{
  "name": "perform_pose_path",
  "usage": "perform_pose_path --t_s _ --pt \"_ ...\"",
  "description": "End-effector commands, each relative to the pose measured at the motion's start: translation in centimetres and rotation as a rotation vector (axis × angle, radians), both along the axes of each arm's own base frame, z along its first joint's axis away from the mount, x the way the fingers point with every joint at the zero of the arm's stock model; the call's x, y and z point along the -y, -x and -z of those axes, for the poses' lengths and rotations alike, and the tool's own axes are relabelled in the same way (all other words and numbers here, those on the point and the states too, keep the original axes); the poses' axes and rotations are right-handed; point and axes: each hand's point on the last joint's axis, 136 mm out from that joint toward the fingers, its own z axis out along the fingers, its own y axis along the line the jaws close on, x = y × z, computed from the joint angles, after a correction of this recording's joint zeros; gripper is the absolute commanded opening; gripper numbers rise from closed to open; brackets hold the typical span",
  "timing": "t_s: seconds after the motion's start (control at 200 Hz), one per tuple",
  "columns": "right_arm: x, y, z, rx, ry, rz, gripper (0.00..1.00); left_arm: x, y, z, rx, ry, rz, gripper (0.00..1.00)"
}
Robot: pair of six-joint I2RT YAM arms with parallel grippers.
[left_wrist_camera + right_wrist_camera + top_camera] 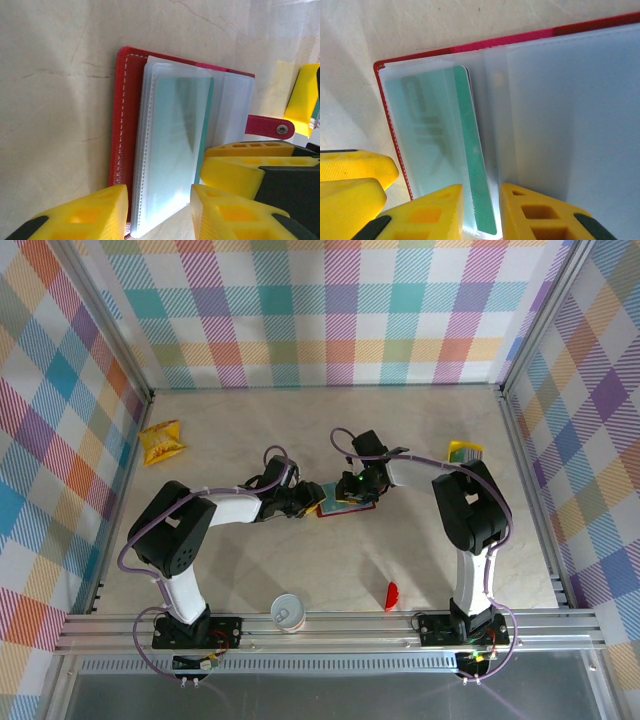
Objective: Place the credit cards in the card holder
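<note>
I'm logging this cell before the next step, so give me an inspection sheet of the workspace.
Surface: beige table, no spills seen.
Job's things: holder open at centre, teal card partly in a sleeve; yellow cards stacked at right.
Clutter: snack packet, cup, red piece.
Grippers: left gripper jaws astride the sleeves; right gripper jaws over the teal card's end; grip unclear on both.
Cables: purple cables run along both arms, no snag seen.
Surroundings: checked walls, metal frame.
</note>
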Motion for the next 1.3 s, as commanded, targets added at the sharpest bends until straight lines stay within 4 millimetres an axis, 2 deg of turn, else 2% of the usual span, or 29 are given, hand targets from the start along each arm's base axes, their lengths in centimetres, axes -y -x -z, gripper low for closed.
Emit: perform_pose_path --t_s 0.0,0.72,1.295 --pt "-0.8 0.2 -0.3 -0.006 -0.009 -0.033 0.25 0.0 0.3 -0.6 0.011 0.018 0.007 0.37" --pt "-2.0 0.5 -0.5 -0.029 -0.059 -0.047 0.23 0.0 0.7 1.0 -0.015 0.022 0.008 0.35" --pt "-3.2 0.7 -0.8 -0.051 -0.145 -0.038 0.2 0.1 0.6 0.8 -0.009 0.031 0.006 0.33"
